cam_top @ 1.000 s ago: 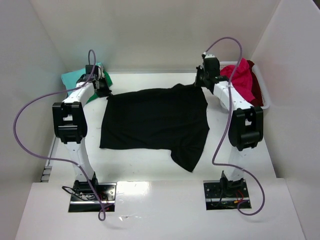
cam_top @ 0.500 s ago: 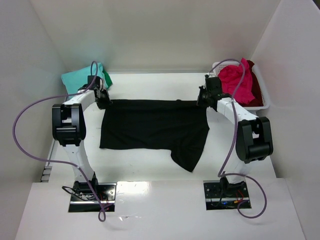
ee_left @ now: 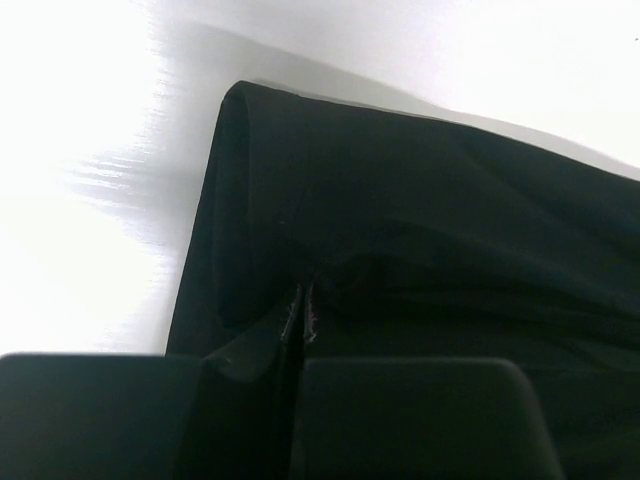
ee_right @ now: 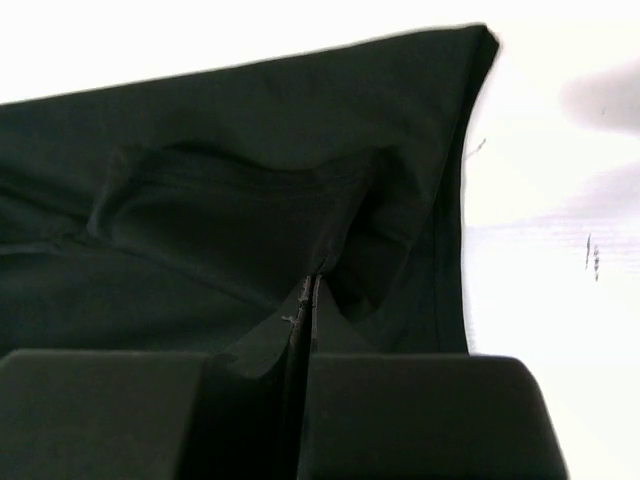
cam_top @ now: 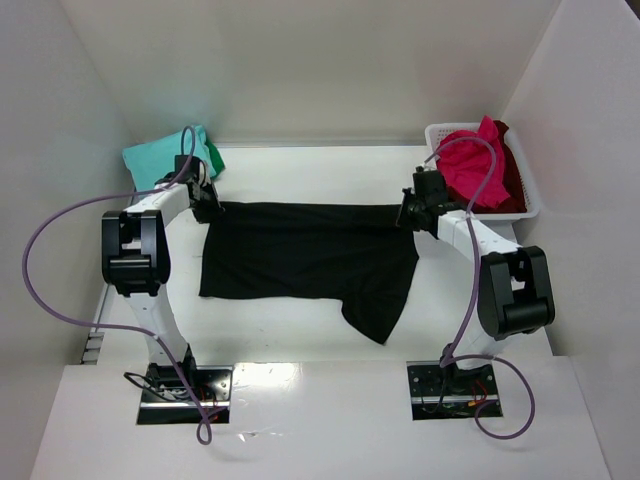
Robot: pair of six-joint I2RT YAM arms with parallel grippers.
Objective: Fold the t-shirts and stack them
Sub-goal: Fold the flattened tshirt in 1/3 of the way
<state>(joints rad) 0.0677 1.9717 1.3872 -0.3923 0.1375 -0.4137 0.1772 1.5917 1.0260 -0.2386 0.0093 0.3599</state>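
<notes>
Found black t-shirt (cam_top: 300,260), soft matte cloth, spread on glossy white surface (cam_top: 300,170), far edge doubled into a straight fold, one sleeve flopped near-right. Saw left end effector (cam_top: 205,205) clenched on its far-left corner and right end effector (cam_top: 408,215) clenched on its far-right corner, with cloth puckered at both. Noted folded teal t-shirt (cam_top: 160,155) and green t-shirt (cam_top: 213,157) far-left of it. Noted pink-red t-shirt (cam_top: 470,165) and dark red t-shirt (cam_top: 512,185) heaped in white lattice basket (cam_top: 532,200) far-right of it.

White table (cam_top: 300,325) with black t-shirt (cam_top: 300,250) mid-surface, teal t-shirt (cam_top: 158,155) far left, white basket (cam_top: 531,200) far right.
</notes>
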